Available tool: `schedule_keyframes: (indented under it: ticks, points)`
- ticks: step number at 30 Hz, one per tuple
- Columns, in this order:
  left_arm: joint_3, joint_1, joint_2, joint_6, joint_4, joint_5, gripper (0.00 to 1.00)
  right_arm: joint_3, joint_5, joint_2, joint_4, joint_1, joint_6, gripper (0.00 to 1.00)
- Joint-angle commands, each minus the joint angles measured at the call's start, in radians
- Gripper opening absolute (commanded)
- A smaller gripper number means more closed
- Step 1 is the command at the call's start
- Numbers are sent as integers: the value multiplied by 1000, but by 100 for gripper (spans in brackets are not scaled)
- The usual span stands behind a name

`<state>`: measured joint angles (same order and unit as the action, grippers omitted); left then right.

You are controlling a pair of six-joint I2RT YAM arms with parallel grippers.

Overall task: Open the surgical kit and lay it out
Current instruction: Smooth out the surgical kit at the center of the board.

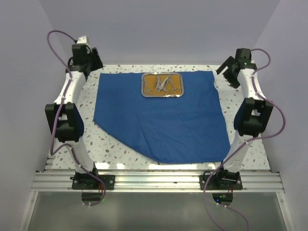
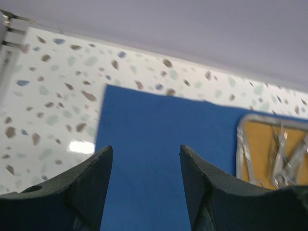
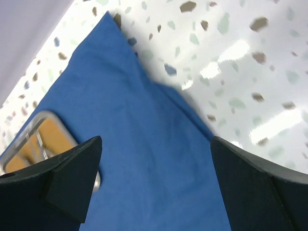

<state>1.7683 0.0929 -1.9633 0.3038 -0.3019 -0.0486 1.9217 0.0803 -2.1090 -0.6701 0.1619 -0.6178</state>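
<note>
Blue wrap (image 1: pixel 163 120) lies flat on bench (image 1: pixel 110 149); tray (image 1: pixel 162 96) w/ instruments (image 1: pixel 163 83) at far edge. L jaws, R jaws open, empty, near far corners. Cloth soft, light. Instruments thin, slippery: prob. pinch at handles.

One blue cloth (image 1: pixel 163 120), one steel tray (image 1: pixel 144 87), several overlapping silver instruments (image 1: pixel 163 84).

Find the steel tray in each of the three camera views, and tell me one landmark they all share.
Top external: the steel tray sits at the far middle of the table, near the back edge of the blue cloth.
Left wrist: the tray is at the right edge, cut off by the frame.
Right wrist: the tray is at the lower left, partly hidden.
Shared landmark: the blue cloth under the tray.
</note>
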Motion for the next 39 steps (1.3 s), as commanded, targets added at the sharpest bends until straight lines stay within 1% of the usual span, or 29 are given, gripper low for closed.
schedule_keyframes:
  ticks: [1, 2, 3, 4, 5, 6, 7, 8, 11, 13, 14, 16, 18, 22, 25, 36, 39]
  points:
    - [-134, -197, 128, -10, -131, 191, 61, -187, 24, 271, -52, -10, -13, 99]
    - [-223, -264, 151, 13, -129, 199, 60, -249, 4, 317, -51, -21, -14, 99]
    - [-266, -304, 191, 62, -118, 222, 59, -312, -8, 370, -45, -27, -14, 99]
    - [-308, -340, 205, 84, -114, 236, 58, -437, -19, 464, -39, -33, -19, 99]
    - [-366, -417, 211, 104, -114, 251, 57, -498, -33, 515, -23, -44, -23, 99]
    - [-386, -458, 213, 148, -120, 272, 57, -606, -66, 556, -14, -50, -26, 99]
    - [-407, -490, 204, 164, -123, 279, 56, -648, -77, 626, -10, -67, -23, 99]
    - [-408, -555, 189, 178, -135, 295, 55, -680, -77, 653, -19, -77, -14, 99]
    - [-386, -649, 124, 242, -190, 364, 52, -754, -97, 743, -92, -111, 18, 99]
    - [-360, -682, 83, 276, -236, 421, 50, -792, -100, 799, -123, -114, 38, 99]
    - [-354, -700, 70, 296, -255, 437, 50, -803, -99, 854, -146, -113, 46, 99]
    - [-345, -710, 52, 349, -304, 469, 49, -816, -88, 900, -175, -114, 70, 99]
    - [-363, -737, 60, 400, -344, 521, 47, -823, -83, 958, -248, -125, 87, 99]
    - [-391, -757, 83, 423, -345, 546, 45, -869, -102, 989, -249, -128, 73, 99]
    - [-412, -769, 96, 440, -362, 573, 45, -883, -125, 992, -241, -128, 70, 99]
    - [-491, -772, 93, 472, -391, 616, 44, -854, -139, 951, -230, -130, 86, 99]
    - [-500, -772, 83, 477, -384, 610, 41, -852, -142, 945, -230, -130, 90, 99]
